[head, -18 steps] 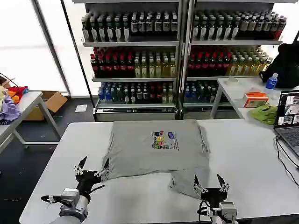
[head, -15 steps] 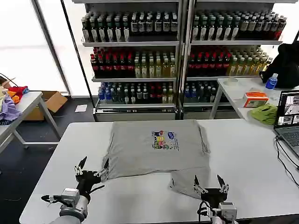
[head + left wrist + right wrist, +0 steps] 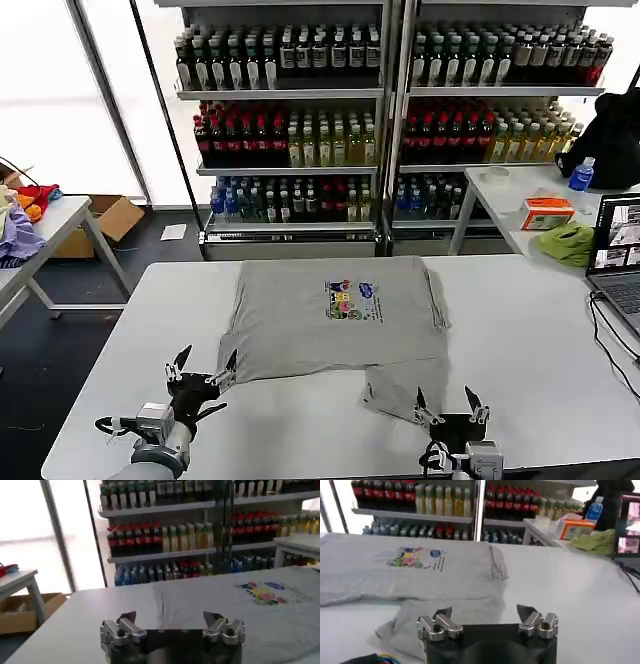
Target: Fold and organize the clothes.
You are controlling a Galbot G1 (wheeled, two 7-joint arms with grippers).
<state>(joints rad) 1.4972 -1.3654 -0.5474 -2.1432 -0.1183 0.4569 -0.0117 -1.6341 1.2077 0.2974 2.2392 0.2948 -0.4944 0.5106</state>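
Lying partly folded on the tabletop [image 3: 520,340], the grey shirt [image 3: 335,320] awaits its next fold. The left tool [image 3: 201,371] and right tool [image 3: 451,409] hover near its front edge, both wide open, empty. Next, probably grasp the loose sleeve flap.

The shirt [image 3: 335,320] is folded, so its underside and tucked-in parts are hidden; its chest print [image 3: 352,299] is too small to read. In the left wrist view the shirt [image 3: 260,610] runs off the frame edge. The laptop [image 3: 620,255] is cut off by the head view's edge. Labels on the shelf bottles [image 3: 290,135] are too small to tell. Both arms are cut off at the lower edge of the head view, behind the left gripper [image 3: 205,372] and right gripper [image 3: 451,408].
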